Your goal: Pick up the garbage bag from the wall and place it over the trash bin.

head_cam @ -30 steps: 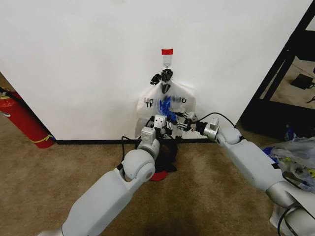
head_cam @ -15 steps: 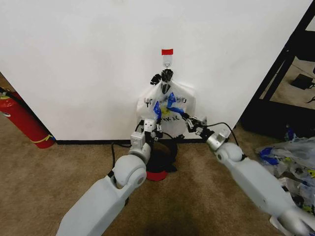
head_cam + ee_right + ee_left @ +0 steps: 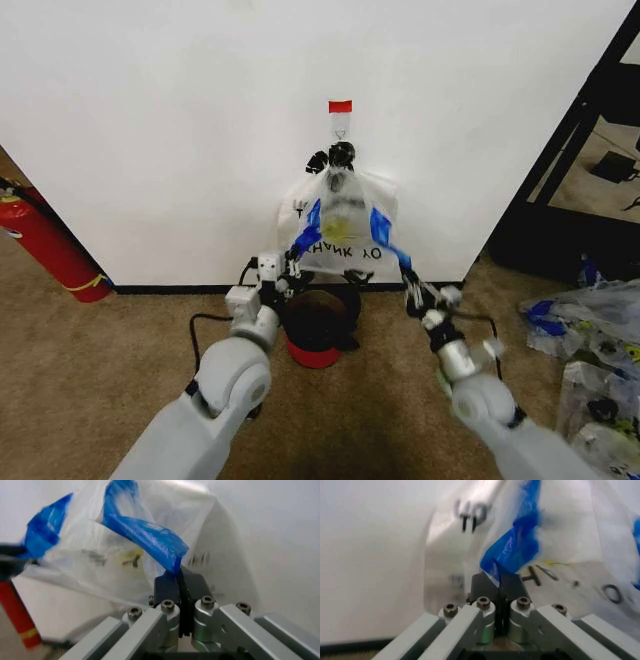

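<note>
Bag stretched wide above the bin

Left pincer [image 3: 291,268] and right pincer [image 3: 410,287] each clamped a blue handle of the garbage bag [image 3: 343,228], spread sideways above the trash bin [image 3: 318,322], mirrored "THANK YO" showing.

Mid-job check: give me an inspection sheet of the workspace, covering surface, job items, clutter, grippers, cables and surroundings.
Surface: brown carpet meeting a white wall.
Job items: garbage bag hanging from the wall hook, stretched wide above the trash bin.
Clutter: plastic bags on the floor to the right.
Grippers: left gripper and right gripper each shut on a blue patch.
Cables: black cables looping from the robot's wrists.
Surroundings: fire extinguisher, black shelf frame.
</note>
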Motion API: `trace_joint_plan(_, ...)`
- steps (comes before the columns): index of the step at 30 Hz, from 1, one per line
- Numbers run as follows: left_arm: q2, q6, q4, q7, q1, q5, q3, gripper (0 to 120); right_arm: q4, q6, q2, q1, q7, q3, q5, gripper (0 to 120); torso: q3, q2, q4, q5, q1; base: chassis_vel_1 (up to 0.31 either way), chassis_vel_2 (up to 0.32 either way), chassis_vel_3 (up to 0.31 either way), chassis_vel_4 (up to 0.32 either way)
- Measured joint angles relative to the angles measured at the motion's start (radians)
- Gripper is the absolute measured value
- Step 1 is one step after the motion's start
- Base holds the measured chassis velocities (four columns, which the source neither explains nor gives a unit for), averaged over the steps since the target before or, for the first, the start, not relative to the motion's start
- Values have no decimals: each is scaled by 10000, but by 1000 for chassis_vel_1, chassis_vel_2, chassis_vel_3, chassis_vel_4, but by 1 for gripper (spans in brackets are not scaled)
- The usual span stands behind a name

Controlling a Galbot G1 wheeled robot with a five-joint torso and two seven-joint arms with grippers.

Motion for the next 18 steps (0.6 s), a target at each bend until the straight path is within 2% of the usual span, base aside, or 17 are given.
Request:
trace_joint_plan(3,-194,-327,-1,91,832,578,-67,0,-176,490,112,-792,-18,191,-548,0,0,0,2,0,0,0,0,0,0)
trace_joint_plan(6,-299,-475,-26,135,1155,838,-95,0,-238,748,194,-1046,-107,293,-789,0,0,0,2,0,-1,0,0,0,0)
trace_joint_plan(13,-530,-570,-852,176,1789,1109,-329,0,239,1213,285,-1336,-546,454,-955,0,0,0,4,-1,1,0,0,0,0)
trace_joint_plan(18,-673,-549,-1614,189,1904,1141,-629,0,882,1255,380,-1030,-819,406,-1160,0,1,0,2,-2,1,0,0,0,0)
